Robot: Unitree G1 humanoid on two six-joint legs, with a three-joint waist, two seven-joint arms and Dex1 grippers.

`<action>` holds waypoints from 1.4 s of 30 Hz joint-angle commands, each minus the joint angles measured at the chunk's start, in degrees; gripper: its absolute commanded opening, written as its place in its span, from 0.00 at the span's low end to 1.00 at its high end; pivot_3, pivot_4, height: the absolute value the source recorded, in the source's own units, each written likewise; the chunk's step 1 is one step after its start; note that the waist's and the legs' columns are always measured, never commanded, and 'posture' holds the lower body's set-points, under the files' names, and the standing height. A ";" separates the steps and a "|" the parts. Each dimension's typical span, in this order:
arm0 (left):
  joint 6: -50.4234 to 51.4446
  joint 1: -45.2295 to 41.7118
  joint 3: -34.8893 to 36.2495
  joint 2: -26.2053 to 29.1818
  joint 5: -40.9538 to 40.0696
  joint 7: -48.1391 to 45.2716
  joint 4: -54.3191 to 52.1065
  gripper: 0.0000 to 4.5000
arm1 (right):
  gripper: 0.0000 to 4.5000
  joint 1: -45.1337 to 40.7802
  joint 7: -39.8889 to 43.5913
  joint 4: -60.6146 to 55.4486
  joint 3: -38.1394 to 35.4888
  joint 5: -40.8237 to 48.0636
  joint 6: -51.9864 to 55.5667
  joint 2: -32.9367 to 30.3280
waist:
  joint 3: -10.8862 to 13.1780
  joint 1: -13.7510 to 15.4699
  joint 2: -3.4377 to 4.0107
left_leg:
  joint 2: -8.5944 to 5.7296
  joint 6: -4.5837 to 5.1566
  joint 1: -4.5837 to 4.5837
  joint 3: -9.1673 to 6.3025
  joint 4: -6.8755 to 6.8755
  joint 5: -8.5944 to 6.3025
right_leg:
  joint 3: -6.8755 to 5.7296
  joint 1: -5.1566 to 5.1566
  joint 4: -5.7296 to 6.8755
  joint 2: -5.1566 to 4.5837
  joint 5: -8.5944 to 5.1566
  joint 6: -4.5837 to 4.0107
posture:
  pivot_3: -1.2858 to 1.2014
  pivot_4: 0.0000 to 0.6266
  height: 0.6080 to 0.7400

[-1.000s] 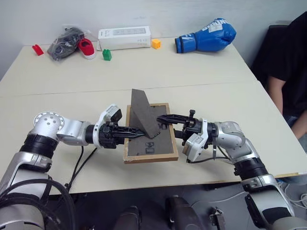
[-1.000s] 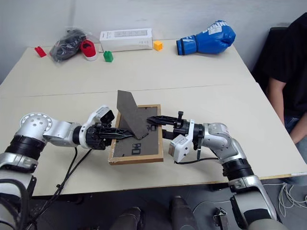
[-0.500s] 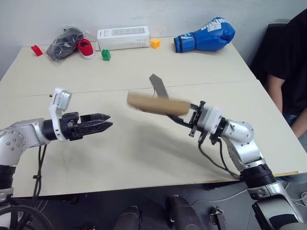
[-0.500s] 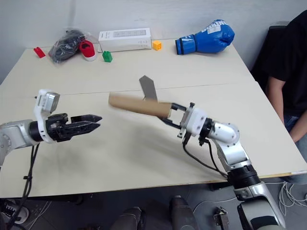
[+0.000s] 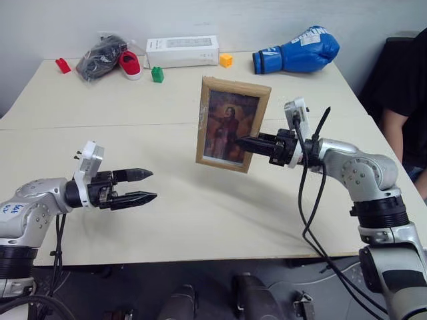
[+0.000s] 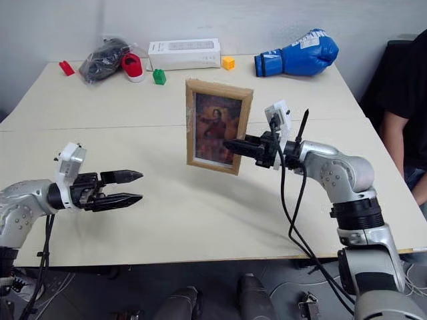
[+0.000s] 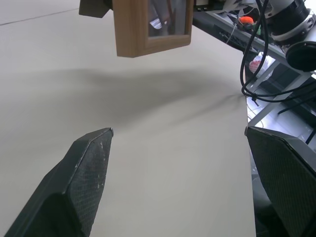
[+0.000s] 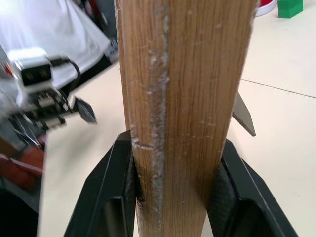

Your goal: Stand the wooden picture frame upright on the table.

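1. The right gripper [image 5: 248, 144], two black fingers, is clamping the right-hand edge of the small rectangular light-wood picture frame with a dark portrait front [image 5: 232, 123], holding it upright and clear above the large pale beige table [image 5: 200, 213], near the seam between its two sections.
2. The left gripper [image 5: 147, 186] is hovering well apart to the left, fingers spread wide, holding nothing.
3. Handling judgement: the frame looks light and stiff; its front may be glazed and fragile, so a rail pinch is the safer hold. The smooth wood could pivot in a one-sided grip.
4. The right wrist view is showing the pads [image 8: 123, 192] squeezing the rail and the easel stand's tip [image 8: 243, 116] jutting behind it.
5. The head views are giving the frame's slight tilt and its gap above the table.
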 commanded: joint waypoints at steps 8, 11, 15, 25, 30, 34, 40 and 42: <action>-1.13 -0.55 1.97 -1.24 1.84 -0.67 -1.83 1.00 | 0.30 4.07 8.64 5.89 2.27 -9.88 -6.23 3.81 | 0.00 -0.25 -0.01 | -0.01 0.07 -0.05 0.07 0.15 -0.04 | 0.03 -0.02 0.05 0.00 0.05 0.08 | 0.52 0.24 1.00; -0.87 -0.49 2.13 -1.15 2.00 -0.75 -2.04 1.00 | 0.30 5.33 9.54 7.88 2.87 -12.52 -7.85 4.35 | 0.00 -0.39 -0.01 | 0.01 0.07 -0.05 0.07 0.11 -0.04 | 0.03 -0.03 0.04 0.01 0.05 0.08 | 0.52 0.24 1.00; -1.16 -0.45 1.98 -1.01 2.58 -0.94 -2.25 1.00 | 0.30 4.56 7.40 11.78 1.14 -13.48 -7.08 6.44 | 0.00 -0.54 -0.01 | 0.00 0.07 -0.01 0.07 0.18 -0.04 | 0.03 0.01 0.06 0.01 0.05 0.08 | 0.52 0.24 1.00; -6.37 1.97 2.90 -0.70 6.98 -1.26 -2.35 1.00 | 0.58 5.76 12.40 8.30 0.41 -19.15 -13.88 5.09 | -0.02 -0.52 -0.03 | 0.00 0.06 0.09 0.05 0.25 -0.04 | 0.02 0.15 0.08 0.01 0.06 0.06 | 0.52 0.24 1.00; -7.21 3.15 3.36 -1.14 7.95 -1.41 -1.63 1.00 | 0.97 7.68 13.91 6.57 -0.40 -19.60 -13.05 4.66 | -0.01 -0.27 -0.03 | 0.00 0.07 -0.02 0.06 0.21 -0.04 | 0.02 0.03 0.05 0.01 0.06 0.06 | 0.52 0.24 1.00; -7.52 3.74 3.78 -1.12 8.66 -1.41 -1.18 1.00 | 1.00 9.48 14.65 4.97 -1.36 -19.49 -12.27 3.56 | -0.01 -0.10 -0.03 | 0.00 0.07 -0.01 0.06 0.20 -0.04 | 0.02 0.04 0.06 0.01 0.06 0.06 | 0.52 0.24 1.00; -13.12 7.96 7.92 1.24 12.25 -2.04 1.14 1.00 | 1.00 17.21 23.39 -0.55 -6.85 -20.14 -22.70 -5.31 | 0.00 0.18 -0.02 | -0.01 0.08 -0.02 0.07 0.14 -0.05 | 0.03 0.04 0.00 0.01 0.07 0.06 | 0.52 0.24 1.00; -17.77 11.09 10.64 1.93 14.64 -1.83 2.21 1.00 | 1.00 22.25 26.94 -0.27 -9.11 -24.79 -38.08 -8.68 | 0.00 0.24 -0.02 | -0.01 0.09 -0.02 0.07 0.11 -0.06 | 0.02 0.04 -0.04 0.01 0.07 0.06 | 0.52 0.24 1.00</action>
